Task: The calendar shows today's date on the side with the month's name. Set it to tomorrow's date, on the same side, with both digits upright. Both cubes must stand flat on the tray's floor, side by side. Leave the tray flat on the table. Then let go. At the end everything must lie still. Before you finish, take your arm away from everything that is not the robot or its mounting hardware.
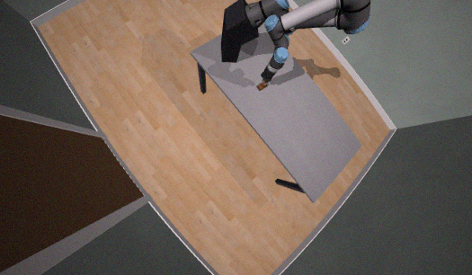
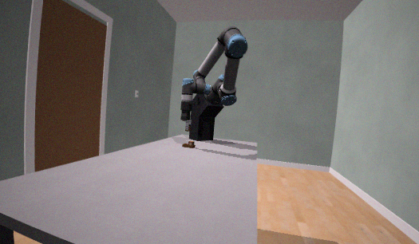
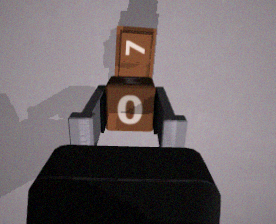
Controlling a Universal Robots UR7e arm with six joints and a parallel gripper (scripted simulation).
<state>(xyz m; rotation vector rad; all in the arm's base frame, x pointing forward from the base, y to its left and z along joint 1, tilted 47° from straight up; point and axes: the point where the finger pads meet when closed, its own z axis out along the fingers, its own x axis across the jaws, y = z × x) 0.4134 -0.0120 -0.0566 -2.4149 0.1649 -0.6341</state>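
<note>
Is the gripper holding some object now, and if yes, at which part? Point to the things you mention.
The gripper (image 2: 187, 129) (image 3: 130, 100) holds the brown cube showing a white 0 (image 3: 130, 120) by two opposite sides, left and right of the digit.

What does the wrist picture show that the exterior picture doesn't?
Only wrist: a readable white 0 and a white 7 turned sideways.

Only exterior: the brown door and wooden floor.

Both: the gripper, holding a brown cube, and the gray table.
</note>
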